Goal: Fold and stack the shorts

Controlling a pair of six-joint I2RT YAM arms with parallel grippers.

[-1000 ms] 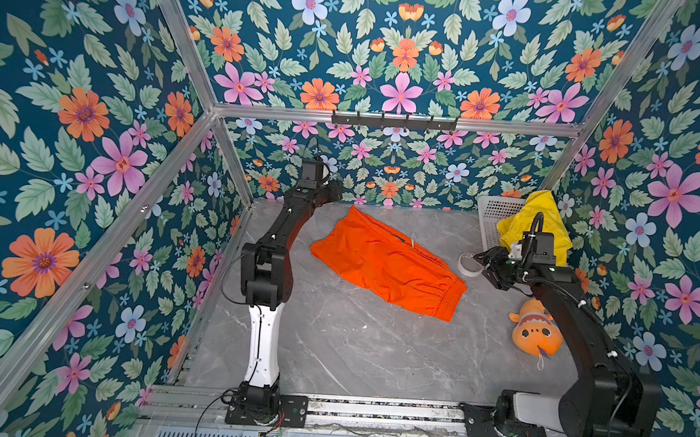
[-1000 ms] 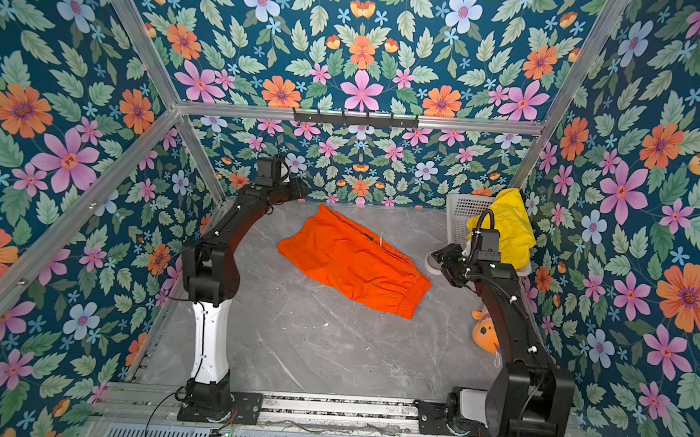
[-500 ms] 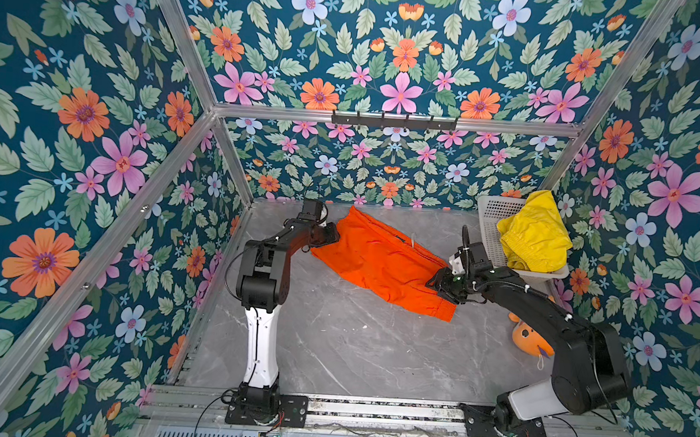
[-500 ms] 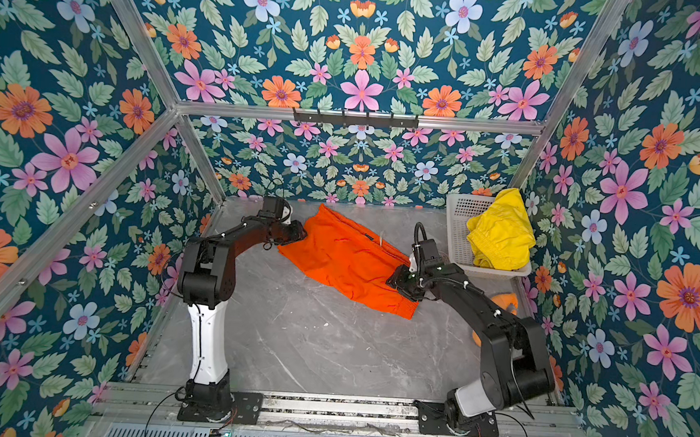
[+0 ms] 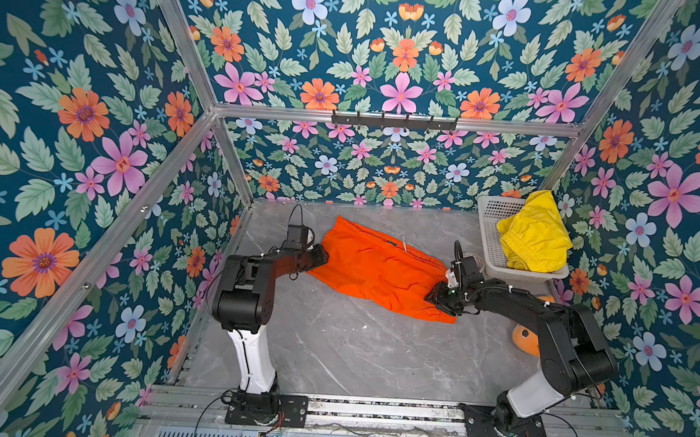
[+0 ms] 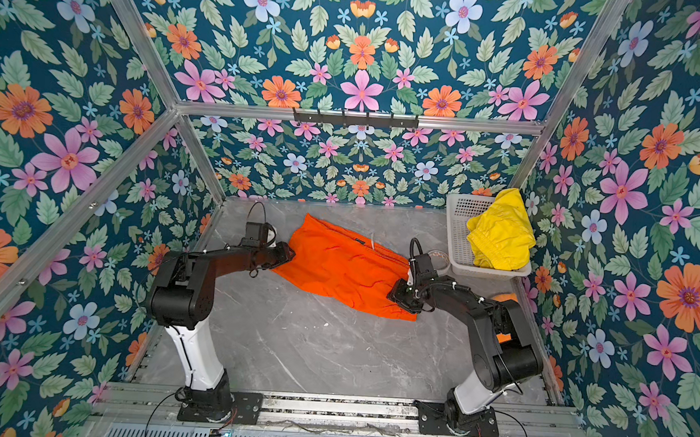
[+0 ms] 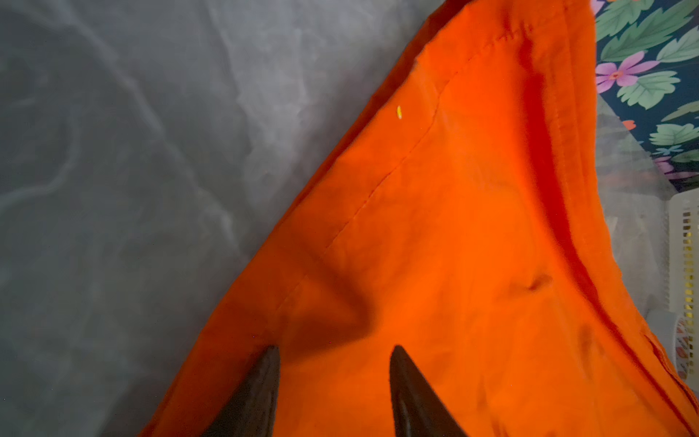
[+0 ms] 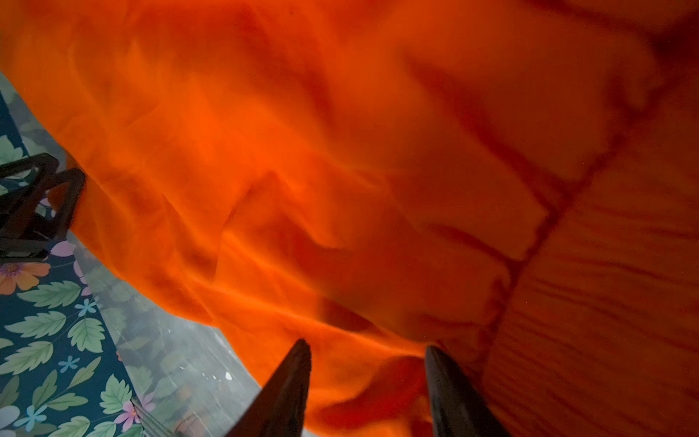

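On the grey marbled tabletop [image 5: 332,343], the bright orange thin-fabric shorts [image 5: 378,271] [image 6: 345,269] lie spread out. In both top views they run on a slant from the far left toward the near right. A whitish drawstring [image 5: 404,244] shows on their far edge.

The left gripper [image 5: 322,256] [image 6: 288,252] sits low at the far-left end of these shorts. Its wrist camera shows two dark fingertips parted to a middling gap [image 7: 334,352], with flat orange cloth [image 7: 454,227] and a stitched seam beyond them.

The right gripper [image 5: 434,296] [image 6: 395,295] sits at the near-right end. Its wrist view shows its jaws likewise apart [image 8: 367,350] over rumpled cloth [image 8: 340,151], with gathered, ribbed fabric to one side. We cannot be sure from these close, dim views whether either pair of tips presses the fabric or only hangs just above it. Neither pair is closed on a fold that we can see.

The bright yellow shorts [image 5: 534,235] [image 6: 501,233] lie bunched in the white perforated plastic basket [image 5: 490,228] [image 6: 458,226] at the far right corner, spilling over its rim, well apart from the orange pair.

Beside the right arm, near the right wall, a small orange plush toy [image 5: 525,340] lies partly hidden behind the arm.
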